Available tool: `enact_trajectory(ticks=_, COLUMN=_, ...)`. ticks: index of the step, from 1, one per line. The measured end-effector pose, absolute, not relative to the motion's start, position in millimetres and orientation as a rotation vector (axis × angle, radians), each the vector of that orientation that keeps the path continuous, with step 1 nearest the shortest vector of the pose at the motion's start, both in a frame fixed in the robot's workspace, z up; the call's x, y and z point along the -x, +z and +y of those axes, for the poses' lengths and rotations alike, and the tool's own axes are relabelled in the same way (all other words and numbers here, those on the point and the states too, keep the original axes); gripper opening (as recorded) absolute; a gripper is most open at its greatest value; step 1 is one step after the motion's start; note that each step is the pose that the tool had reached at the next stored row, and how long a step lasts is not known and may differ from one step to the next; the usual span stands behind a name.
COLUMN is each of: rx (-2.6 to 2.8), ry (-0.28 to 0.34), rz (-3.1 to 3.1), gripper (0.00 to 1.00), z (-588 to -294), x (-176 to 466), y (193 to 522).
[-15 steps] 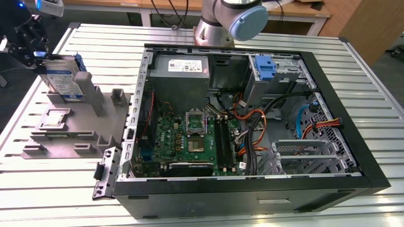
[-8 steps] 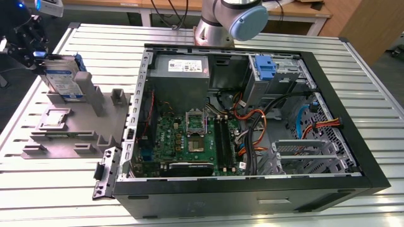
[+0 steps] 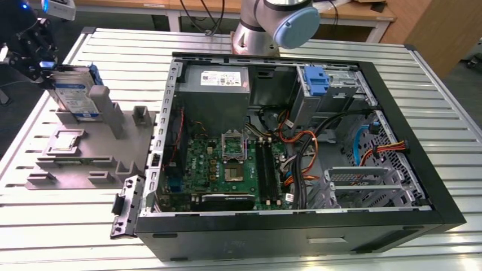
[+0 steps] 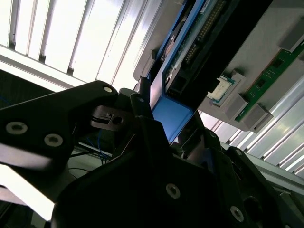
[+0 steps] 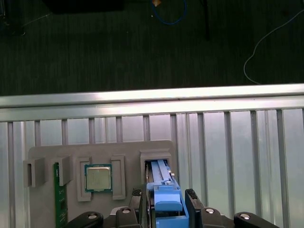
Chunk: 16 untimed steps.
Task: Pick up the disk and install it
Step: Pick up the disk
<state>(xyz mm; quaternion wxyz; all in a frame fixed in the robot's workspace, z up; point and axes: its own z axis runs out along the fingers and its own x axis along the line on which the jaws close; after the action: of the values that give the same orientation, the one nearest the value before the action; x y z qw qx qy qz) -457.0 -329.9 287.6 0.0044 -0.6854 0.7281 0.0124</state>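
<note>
While the gripper (image 5: 164, 193) clamps the blue carrier of the disk (image 3: 75, 93), it stands upright in the grey holder (image 3: 83, 152) at the exterior view's left, beside the open computer case (image 3: 421, 186). Grasp apparently made; lifting out and installing not yet done.

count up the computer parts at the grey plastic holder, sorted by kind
Silver-grey hard drive in a blue plastic carrier: 1
Small square silver chip: 1
Green memory stick: 1
Total: 3
</note>
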Motion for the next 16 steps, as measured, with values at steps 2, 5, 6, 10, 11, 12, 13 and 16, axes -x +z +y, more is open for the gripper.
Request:
enact_trajectory(ticks=2, rx=2.147, ry=0.039, rz=2.281, gripper=0.47, z=-329.9, x=457.0, y=287.6)
enact_trajectory(ticks=5, rx=2.147, ry=0.039, rz=2.281, gripper=0.4, z=-329.9, x=457.0, y=287.6)
enact_trajectory(ticks=6, rx=2.147, ry=0.039, rz=2.281, gripper=0.4, z=-329.9, x=457.0, y=287.6)
enact_trajectory(ticks=10, rx=2.147, ry=0.039, rz=2.281, gripper=0.4, z=-330.0, x=457.0, y=287.6)
enact_trajectory(ticks=11, rx=2.147, ry=0.039, rz=2.281, gripper=0.39, z=-330.0, x=457.0, y=287.6)
enact_trajectory(ticks=12, rx=2.147, ry=0.039, rz=2.281, gripper=0.39, z=-330.0, x=457.0, y=287.7)
enact_trajectory(ticks=13, rx=2.147, ry=0.039, rz=2.281, gripper=0.39, z=-330.0, x=457.0, y=287.6)
enact_trajectory(ticks=16, rx=2.147, ry=0.039, rz=2.281, gripper=0.37, z=-330.2, x=457.0, y=287.6)
